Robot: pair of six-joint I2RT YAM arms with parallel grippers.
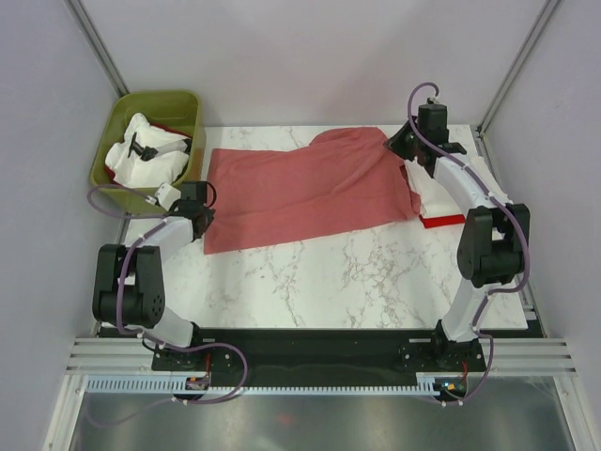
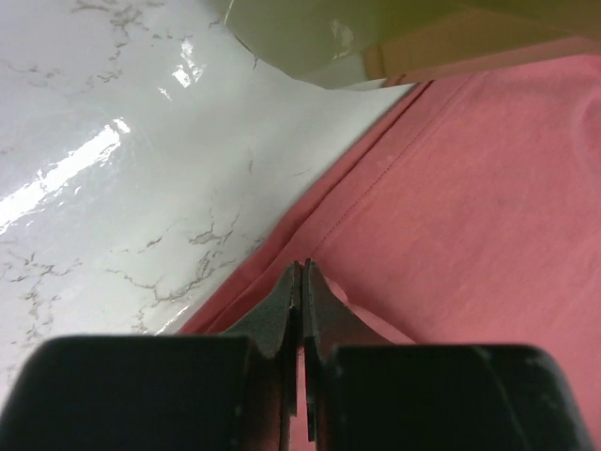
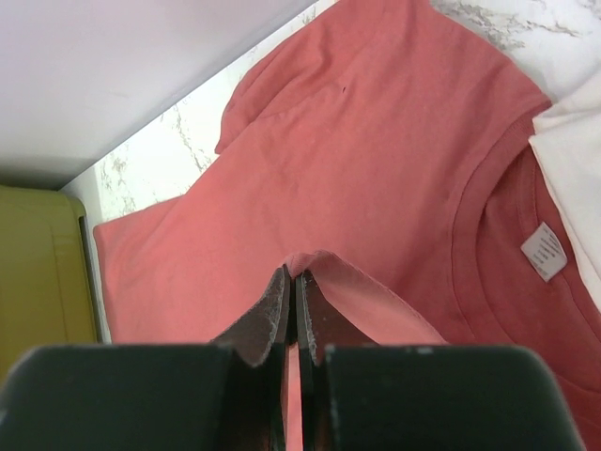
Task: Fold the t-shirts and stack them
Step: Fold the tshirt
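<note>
Two tools are pinched narrow on one garment. The left tool (image 2: pixel 302 271) is closed on the hem corner of the dusty salmon-red short-sleeved cloth t-shirt (image 1: pixel 310 193), low against the white marble tabletop (image 1: pixel 357 272). The right tool (image 3: pixel 293 274) is closed on a raised ridge of the same shirt near its shoulder, with the small white neck tag (image 3: pixel 545 251) showing inside the collar close by. The shirt lies spread over the far half of the tabletop, collar toward the right arm and hem toward the left.

Both pinches look thin, so the likeliest failure is cloth slipping out if the arms travel unevenly and stretch the span between them. The right tool may hold only the top layer; lifting then would peel the layers apart and leave a crooked, bunched fold. The far sleeve already looks rumpled and could get trapped inside the fold.

Beside the collar, touching it, lies the cream-white cloth shirt (image 3: pixel 575 132), and a strip of the bright red cloth shirt (image 1: pixel 441 222) shows at its near edge. Dragging the salmon shirt could pull both askew. The olive-green plastic bin (image 1: pixel 155 96), heaped with white cloth (image 1: pixel 141 160), stands just beside the hem and crowds the left arm's swing
</note>
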